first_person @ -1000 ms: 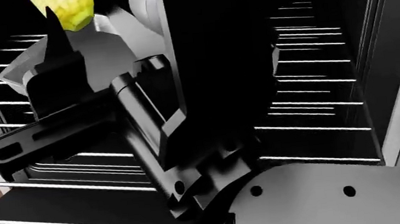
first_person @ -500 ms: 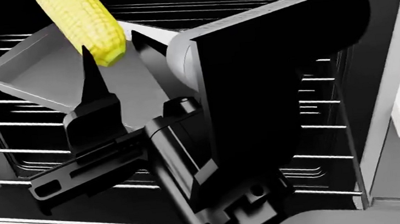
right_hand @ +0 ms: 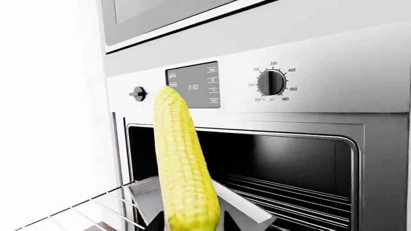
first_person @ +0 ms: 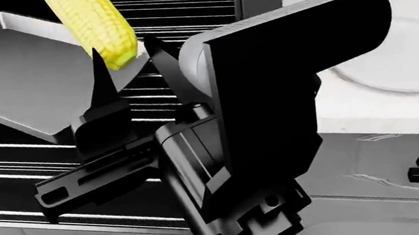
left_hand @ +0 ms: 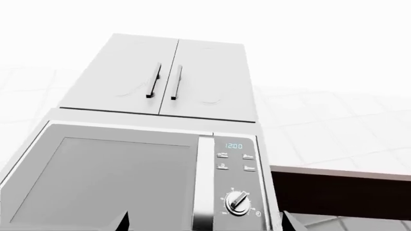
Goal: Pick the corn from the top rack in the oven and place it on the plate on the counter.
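The right gripper (first_person: 120, 55) had its jaws clamped on the bumpy yellow corn cob (first_person: 97, 24), upright and clear of the oven's silver wire rack (first_person: 12, 151) for carrying to the round white plate (first_person: 407, 55); the left jaws' state could not be told.

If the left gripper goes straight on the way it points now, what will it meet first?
Probably the microwave: the left wrist view looks straight at its door, with white cabinets above. Depth is unclear.
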